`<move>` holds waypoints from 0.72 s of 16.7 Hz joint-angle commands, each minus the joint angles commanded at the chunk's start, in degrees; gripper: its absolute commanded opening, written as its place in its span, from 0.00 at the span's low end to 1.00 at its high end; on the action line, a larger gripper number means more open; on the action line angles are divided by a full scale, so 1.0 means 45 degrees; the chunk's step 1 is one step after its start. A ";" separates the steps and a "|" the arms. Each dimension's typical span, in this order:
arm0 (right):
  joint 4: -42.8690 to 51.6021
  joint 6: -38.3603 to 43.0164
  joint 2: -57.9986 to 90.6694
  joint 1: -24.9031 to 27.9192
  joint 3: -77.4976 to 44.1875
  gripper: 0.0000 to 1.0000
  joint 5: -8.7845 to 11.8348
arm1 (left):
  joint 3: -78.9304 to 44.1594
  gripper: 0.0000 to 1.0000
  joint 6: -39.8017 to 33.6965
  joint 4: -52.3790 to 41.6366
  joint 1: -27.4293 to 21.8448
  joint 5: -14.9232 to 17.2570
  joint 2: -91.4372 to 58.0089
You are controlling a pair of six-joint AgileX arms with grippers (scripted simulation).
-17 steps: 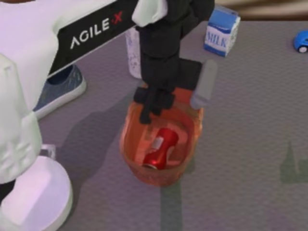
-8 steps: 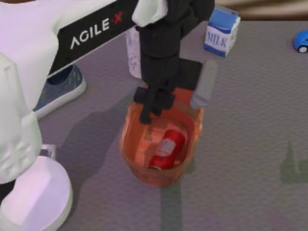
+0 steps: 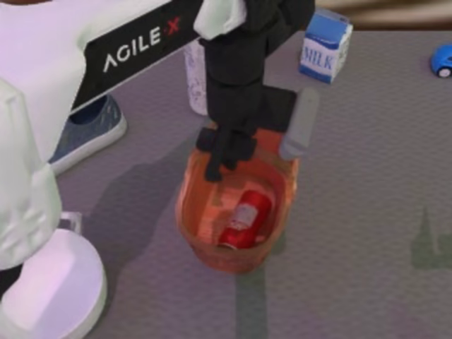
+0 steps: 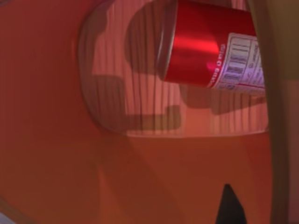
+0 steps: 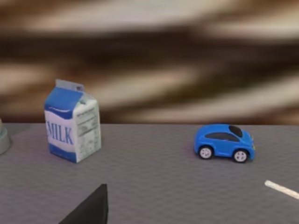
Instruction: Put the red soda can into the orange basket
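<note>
One left gripper (image 3: pixel 258 159) holding orange basket (image 3: pixel 189 212) by its rim, jaws seemingly closed on it, red soda can (image 3: pixel 245 218) lying inside.

A blue and white milk carton (image 5: pixel 73 122) stands upright on the grey tabletop (image 5: pixel 154 186), with the word MILK in blue letters on one white face and small print on the face beside it. Well apart from it, a small blue toy car (image 5: pixel 224 142) with dark windows and white wheels sits side-on on its wheels. A thin pale stick (image 5: pixel 281 189) lies flat near one edge of the picture, cut off by it. A dark pointed shape (image 5: pixel 89 209) rises from the lower edge, in front of the carton. A pale rounded object (image 5: pixel 3 137) shows only partly beside the carton. Behind the tabletop the background is a blur of brown and cream bands.
</note>
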State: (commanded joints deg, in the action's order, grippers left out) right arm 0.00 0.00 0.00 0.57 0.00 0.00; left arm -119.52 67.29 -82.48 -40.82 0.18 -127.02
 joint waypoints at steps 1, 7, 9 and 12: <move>0.0000 0.0000 0.0000 0.0000 0.0000 1.00 0.0000 | 0.0000 0.00 0.0000 0.0000 0.0000 0.0000 0.0000; 0.0000 0.0000 0.0000 0.0000 0.0000 1.00 0.0000 | -0.0217 0.00 0.0081 -0.0227 0.0059 -0.0002 -0.0017; 0.0000 0.0000 0.0000 0.0000 0.0000 1.00 0.0000 | -0.0885 0.00 0.0188 -0.0932 0.0268 0.0000 -0.0005; 0.0000 0.0000 0.0000 0.0000 0.0000 1.00 0.0000 | -0.2022 0.00 0.0401 -0.2165 0.0603 -0.0004 0.0076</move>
State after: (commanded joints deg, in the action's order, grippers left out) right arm 0.00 0.00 0.00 0.57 0.00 0.00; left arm -128.62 69.09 -92.23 -38.11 0.16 -126.67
